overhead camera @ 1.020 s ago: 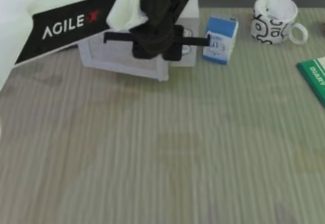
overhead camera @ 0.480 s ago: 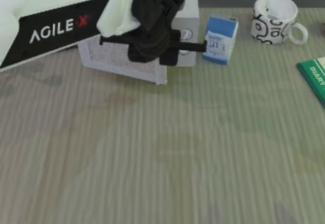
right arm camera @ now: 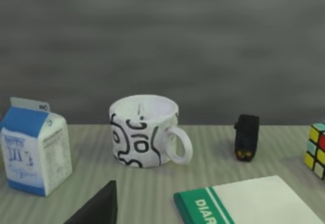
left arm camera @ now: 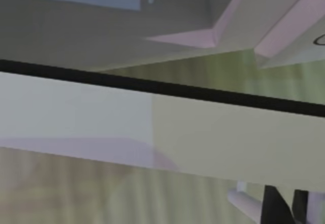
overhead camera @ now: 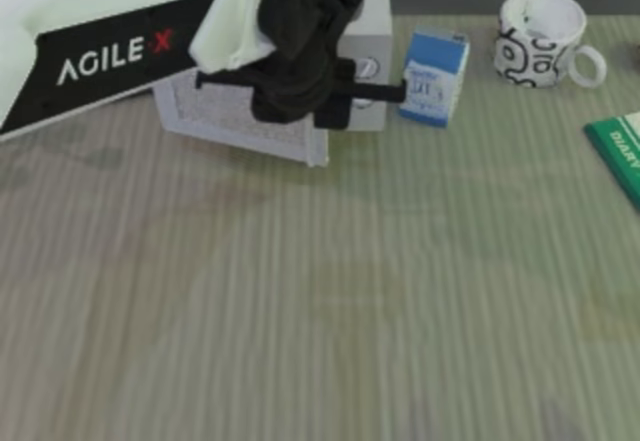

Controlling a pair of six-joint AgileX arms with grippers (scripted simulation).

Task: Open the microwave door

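— Where's the microwave (overhead camera: 368,31) from where you stand?

— Far side of the counter (overhead camera: 330,301), toward the left. The left arm reaches over it and hides most of the top. The microwave door (overhead camera: 240,116) stands angled out from the body, so I'd judge it partly open, swung on its left edge.

— And the left claw (overhead camera: 318,91)?

— Down over the door's free edge, near the knob panel. I can't tell whether its fingers are clamped on the handle or only resting beside it; the black wrist covers them, and the wrist view shows the door's edge up close and just their dark tips by the handle.

— How would that door handle, you reckon?

— Light and stiff, I'd guess, a thin flat panel that swings easily. The whole box looks toy-like, so a hard tug could drag it across the counter or knock the blue-white carton (overhead camera: 434,77) just beside it. The thin vertical handle at the free edge is the place to hold, pulling round in an arc.

— The right arm?

— Out of the top view; a dark sliver of it shows in its own camera, which faces the patterned mug (right arm camera: 144,131) and a green book (right arm camera: 254,203).
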